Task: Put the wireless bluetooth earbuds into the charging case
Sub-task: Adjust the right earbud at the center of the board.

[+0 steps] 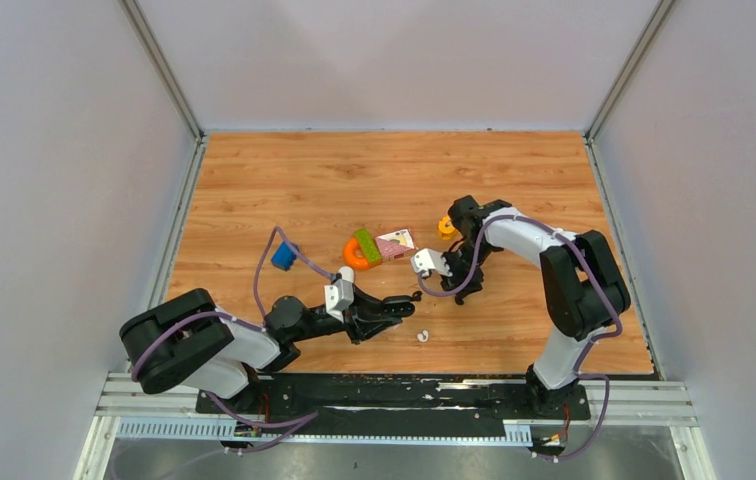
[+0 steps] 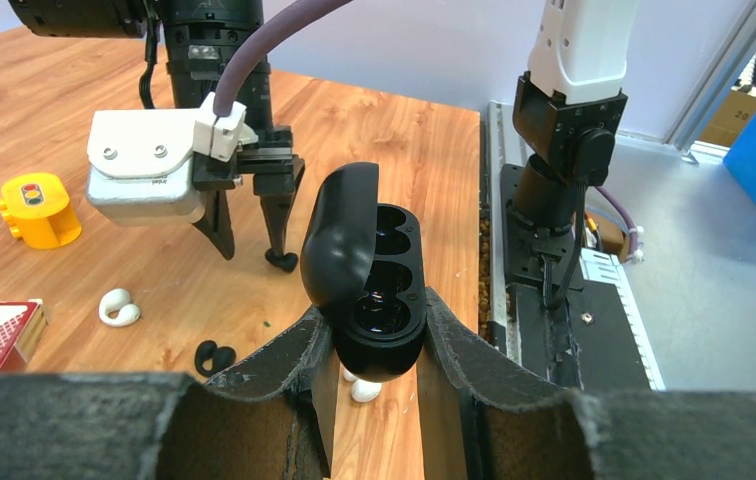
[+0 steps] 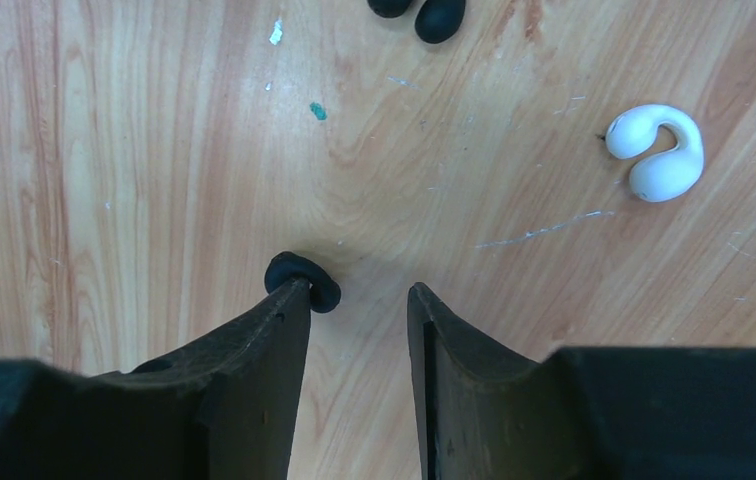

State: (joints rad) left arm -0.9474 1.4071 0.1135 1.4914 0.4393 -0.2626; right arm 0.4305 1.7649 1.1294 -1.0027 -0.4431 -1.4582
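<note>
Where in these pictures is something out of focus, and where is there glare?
Left wrist view: the near fingers are soft, and the glossy black charging case between them shows a pale sheen. Right wrist view: the table grain and the white earbud are sharp; the dark fingers show little detail. Top view: even light, only faint shadows.

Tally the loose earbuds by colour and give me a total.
White earbuds: 2
Black earbuds: 2
Total: 4
</note>
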